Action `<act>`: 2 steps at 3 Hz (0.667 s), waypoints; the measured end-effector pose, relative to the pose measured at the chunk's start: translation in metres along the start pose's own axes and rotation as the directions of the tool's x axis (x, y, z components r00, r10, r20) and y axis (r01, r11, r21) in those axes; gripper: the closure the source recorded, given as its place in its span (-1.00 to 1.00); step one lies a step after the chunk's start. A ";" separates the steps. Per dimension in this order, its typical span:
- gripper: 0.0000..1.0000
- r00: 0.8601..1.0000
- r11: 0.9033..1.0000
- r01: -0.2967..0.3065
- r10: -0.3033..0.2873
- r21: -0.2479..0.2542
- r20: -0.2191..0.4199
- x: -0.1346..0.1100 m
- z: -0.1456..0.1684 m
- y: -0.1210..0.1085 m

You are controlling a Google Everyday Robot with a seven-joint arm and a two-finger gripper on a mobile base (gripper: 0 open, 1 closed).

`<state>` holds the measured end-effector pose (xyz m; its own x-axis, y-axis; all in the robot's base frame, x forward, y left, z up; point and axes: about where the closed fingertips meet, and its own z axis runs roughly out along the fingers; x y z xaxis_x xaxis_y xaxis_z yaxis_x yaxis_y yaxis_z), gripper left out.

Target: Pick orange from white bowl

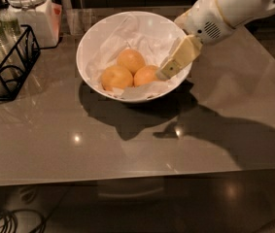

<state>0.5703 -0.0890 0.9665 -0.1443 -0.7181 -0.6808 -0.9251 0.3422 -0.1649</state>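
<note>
The white bowl (85, 41) stands at the back middle of the grey table, lined with crumpled white paper (142, 33). Three oranges lie in it: one at the back (130, 60), one at the front left (116, 77), one at the front right (146, 75). My gripper (168, 71) reaches in from the upper right over the bowl's right rim. Its tip is still above the front right orange, not yet close to touching it. It holds nothing that I can see.
A white lidded jar (28, 9) stands at the back left. A black wire rack (11, 66) with glasses sits at the left edge. A clear container (77, 19) is behind the bowl. The table's front edge (127, 178) runs across below.
</note>
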 end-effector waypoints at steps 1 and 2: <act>-1.00 0.998 0.998 -0.060 0.060 0.008 0.004 0.004 0.039 0.006; -0.64 0.998 0.998 -0.066 0.066 0.013 0.006 0.005 0.042 0.006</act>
<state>0.5793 -0.0650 0.9323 -0.2030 -0.6904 -0.6943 -0.9089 0.3966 -0.1286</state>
